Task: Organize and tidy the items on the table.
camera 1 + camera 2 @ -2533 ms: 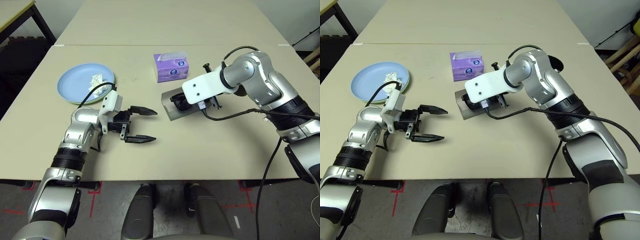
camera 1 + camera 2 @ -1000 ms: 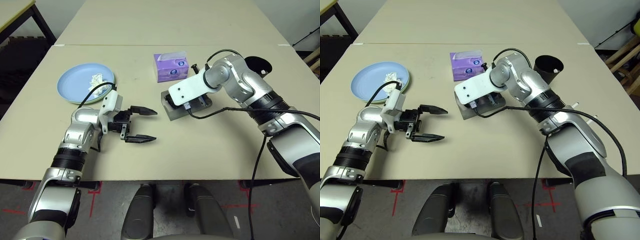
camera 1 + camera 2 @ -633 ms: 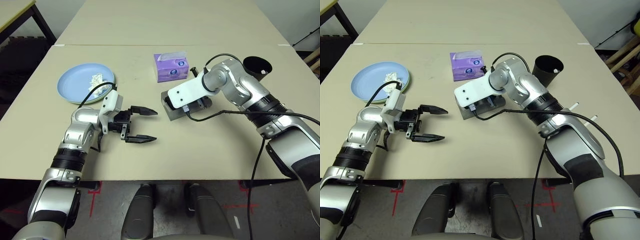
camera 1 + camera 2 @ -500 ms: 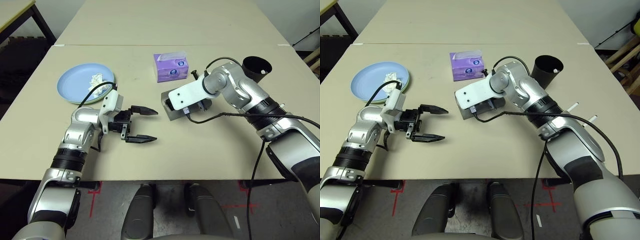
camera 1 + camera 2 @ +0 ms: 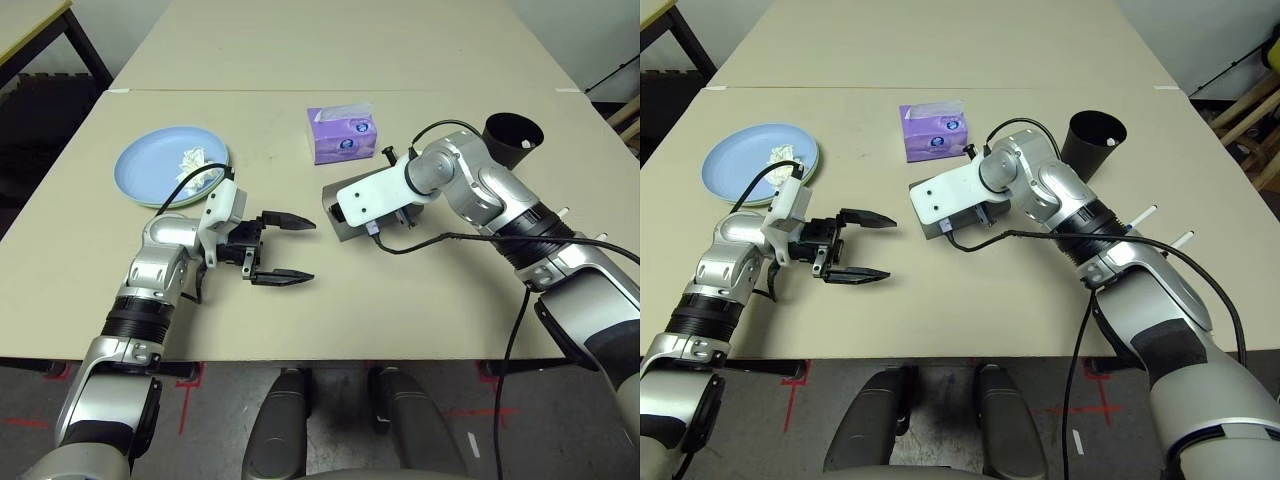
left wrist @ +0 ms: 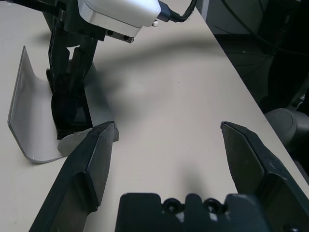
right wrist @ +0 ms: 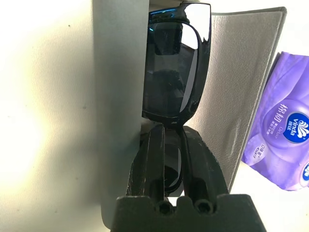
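Note:
The grey glasses case (image 7: 119, 72) lies open at the middle of the table (image 5: 450, 290). My right gripper (image 7: 170, 133) is shut on the black sunglasses (image 7: 175, 63) and holds them upright inside the case. The light blue plate (image 5: 160, 168) sits at the far left with the crumpled white tissue (image 5: 192, 158) on it. A pale green plate rim (image 5: 225, 163) peeks out beneath it. My left gripper (image 5: 285, 250) hovers open left of the case (image 5: 336, 226), holding nothing.
The purple tissue box (image 5: 342, 135) stands just behind the case. A tall black cup (image 5: 512, 132) stands at the far right, behind my right forearm. A cable loops from the right wrist over the table beside the case.
My right arm has swung down and back toward the near side while its gripper stayed at the case with the sunglasses; the black cup is now uncovered. The left arm has not moved.

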`<control>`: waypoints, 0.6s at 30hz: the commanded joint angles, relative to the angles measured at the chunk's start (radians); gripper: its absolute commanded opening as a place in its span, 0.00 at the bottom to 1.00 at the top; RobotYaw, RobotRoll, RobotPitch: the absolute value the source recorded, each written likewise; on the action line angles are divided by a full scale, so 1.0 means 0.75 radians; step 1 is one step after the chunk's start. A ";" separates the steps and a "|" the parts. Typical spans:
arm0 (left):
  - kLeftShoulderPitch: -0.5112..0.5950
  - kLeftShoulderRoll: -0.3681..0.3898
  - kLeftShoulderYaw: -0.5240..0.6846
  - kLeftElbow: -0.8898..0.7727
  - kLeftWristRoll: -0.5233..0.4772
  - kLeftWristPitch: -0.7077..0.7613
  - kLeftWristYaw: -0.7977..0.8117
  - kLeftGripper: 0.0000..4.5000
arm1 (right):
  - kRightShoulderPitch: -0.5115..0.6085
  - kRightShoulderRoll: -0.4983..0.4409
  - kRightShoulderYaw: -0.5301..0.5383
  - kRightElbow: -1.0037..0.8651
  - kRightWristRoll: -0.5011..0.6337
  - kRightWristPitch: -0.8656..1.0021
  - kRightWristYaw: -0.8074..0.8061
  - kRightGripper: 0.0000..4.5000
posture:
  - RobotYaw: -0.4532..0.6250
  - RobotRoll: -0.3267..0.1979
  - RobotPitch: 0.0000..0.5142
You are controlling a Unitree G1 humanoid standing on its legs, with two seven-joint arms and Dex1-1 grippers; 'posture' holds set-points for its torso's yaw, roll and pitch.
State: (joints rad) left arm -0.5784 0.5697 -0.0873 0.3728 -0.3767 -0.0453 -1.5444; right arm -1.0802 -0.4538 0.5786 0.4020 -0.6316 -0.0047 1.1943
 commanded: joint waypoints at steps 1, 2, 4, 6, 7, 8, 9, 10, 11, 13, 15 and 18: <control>0.022 0.012 -0.001 -0.014 0.008 -0.001 -0.006 1.00 | -0.005 -0.004 0.022 0.036 -0.003 -0.017 0.015 0.07 | 0.56 0.62 0.34; 0.022 0.012 -0.001 -0.014 0.008 -0.002 -0.007 1.00 | -0.005 -0.005 0.022 0.039 -0.004 -0.020 0.015 0.07 | 0.56 0.62 0.34; 0.022 0.013 -0.001 -0.013 0.008 -0.003 -0.007 1.00 | -0.005 -0.012 0.023 0.042 -0.004 -0.029 0.025 0.07 | 0.56 0.62 0.34; 0.021 0.013 -0.001 -0.013 0.009 -0.002 -0.007 1.00 | -0.006 -0.017 0.022 0.042 -0.003 -0.034 0.032 0.07 | 0.56 0.62 0.34; 0.022 0.014 -0.002 -0.013 0.009 -0.002 -0.007 1.00 | -0.006 -0.019 0.022 0.042 -0.004 -0.035 0.036 0.07 | 0.56 0.62 0.34; 0.020 0.013 -0.002 -0.013 0.009 -0.002 -0.007 1.00 | -0.007 -0.019 0.022 0.045 -0.004 -0.037 0.037 0.07 | 0.55 0.62 0.34; 0.019 0.012 -0.002 -0.011 0.009 -0.003 -0.006 1.00 | -0.008 -0.019 0.021 0.047 -0.004 -0.036 0.039 0.07 | 0.55 0.62 0.34; 0.017 0.011 -0.002 -0.011 0.009 -0.003 -0.005 1.00 | -0.008 -0.019 0.021 0.049 -0.004 -0.036 0.040 0.07 | 0.55 0.62 0.34; 0.017 0.010 -0.002 -0.010 0.009 -0.003 -0.005 1.00 | -0.008 -0.019 0.021 0.050 -0.003 -0.037 0.042 0.07 | 0.55 0.62 0.34; 0.017 0.010 -0.002 -0.010 0.009 -0.003 -0.004 1.00 | -0.009 -0.019 0.020 0.051 -0.002 -0.037 0.046 0.07 | 0.55 0.62 0.34; 0.017 0.011 -0.001 -0.009 0.010 -0.003 -0.004 1.00 | -0.009 -0.018 0.019 0.052 -0.001 -0.037 0.049 0.07 | 0.55 0.62 0.34; 0.018 0.013 0.000 -0.009 0.011 -0.003 -0.002 1.00 | -0.011 -0.017 0.017 0.051 0.001 -0.035 0.052 0.07 | 0.56 0.62 0.34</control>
State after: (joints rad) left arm -0.5777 0.5703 -0.0872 0.3728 -0.3767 -0.0453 -1.5430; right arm -1.0900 -0.4615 0.5786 0.4306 -0.6318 -0.0293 1.2190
